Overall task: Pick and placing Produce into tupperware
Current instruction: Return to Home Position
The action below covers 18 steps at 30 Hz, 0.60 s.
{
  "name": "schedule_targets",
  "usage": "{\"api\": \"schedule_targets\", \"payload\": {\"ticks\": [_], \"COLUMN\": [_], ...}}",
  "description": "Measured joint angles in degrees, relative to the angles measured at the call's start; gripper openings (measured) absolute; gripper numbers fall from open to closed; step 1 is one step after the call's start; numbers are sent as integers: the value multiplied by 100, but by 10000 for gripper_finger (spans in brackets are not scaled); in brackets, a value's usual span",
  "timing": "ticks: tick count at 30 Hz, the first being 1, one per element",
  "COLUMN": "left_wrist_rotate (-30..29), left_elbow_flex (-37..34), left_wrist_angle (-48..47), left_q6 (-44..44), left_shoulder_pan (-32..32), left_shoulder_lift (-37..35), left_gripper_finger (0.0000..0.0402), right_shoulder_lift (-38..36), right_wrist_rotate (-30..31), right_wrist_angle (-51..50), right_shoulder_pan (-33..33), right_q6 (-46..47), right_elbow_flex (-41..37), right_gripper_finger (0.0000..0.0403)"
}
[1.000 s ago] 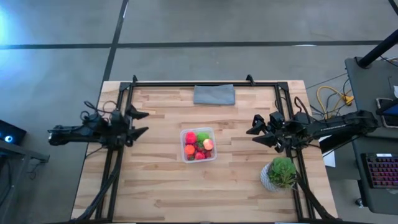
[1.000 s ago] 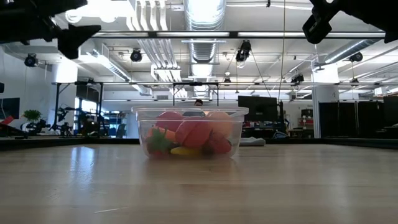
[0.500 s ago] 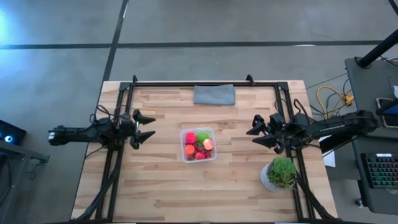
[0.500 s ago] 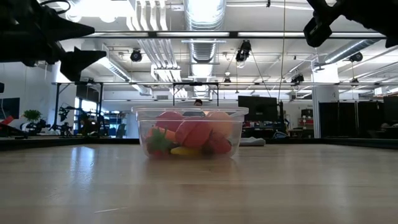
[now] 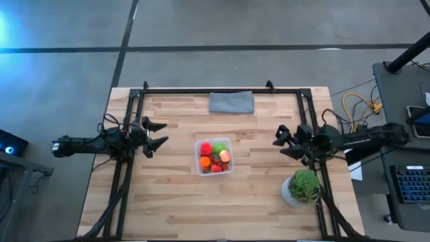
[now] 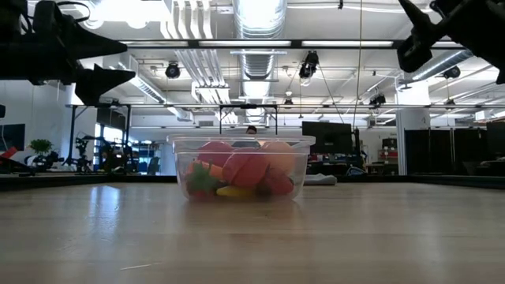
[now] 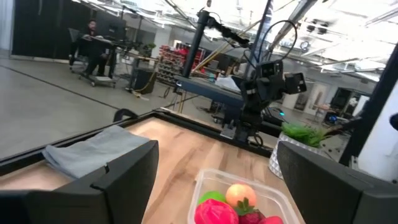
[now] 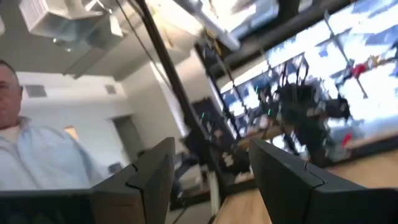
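The tupperware (image 5: 214, 156) is a clear square box standing on its base at the table's middle, also plain in the low view (image 6: 241, 167) and the left wrist view (image 7: 242, 196). The produce (image 5: 214, 157) lies inside it: pink, green, orange and peach balls with small dark-red berries. My left gripper (image 5: 158, 134) hovers open above the table, left of the box. My right gripper (image 5: 280, 141) hangs open in the air to the box's right, near the potted plant.
A flat grey folded cloth (image 5: 231, 102) lies near the far edge. A leafy potted plant (image 5: 304, 187) stands at the near right, close under my right arm. A black frame rims the table (image 5: 181, 202). A person shows in the right wrist view (image 8: 37, 155).
My left gripper has moved toward the box, to the right, staying open and above the table. My right gripper has drawn back slightly toward the table's right edge. The box and produce have stayed where they were.
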Motion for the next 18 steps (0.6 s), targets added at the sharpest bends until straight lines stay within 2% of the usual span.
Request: {"api": "schedule_targets", "payload": {"ticks": [12, 14, 17, 18], "left_wrist_rotate": [-98, -100, -136, -152], "left_elbow_flex": [-2, -2, -4, -4], "left_wrist_angle": [-8, -8, -43, -51], "left_q6": [1, 1, 11, 22], "left_shoulder_pan": [0, 0, 0, 0], "left_shoulder_lift": [13, 11, 20, 28], "left_gripper_finger": [313, 313, 313, 313], "right_shoulder_lift": [-1215, -1443, -1713, -1765], "right_wrist_rotate": [-111, -151, -43, 5], "right_wrist_angle": [-1468, -2403, -4529, -4920], "right_shoulder_pan": [-685, -696, -689, -689], "right_q6": [26, 48, 2, -119], "right_elbow_flex": [148, 463, 1204, 1418], "right_gripper_finger": [199, 199, 199, 199]}}
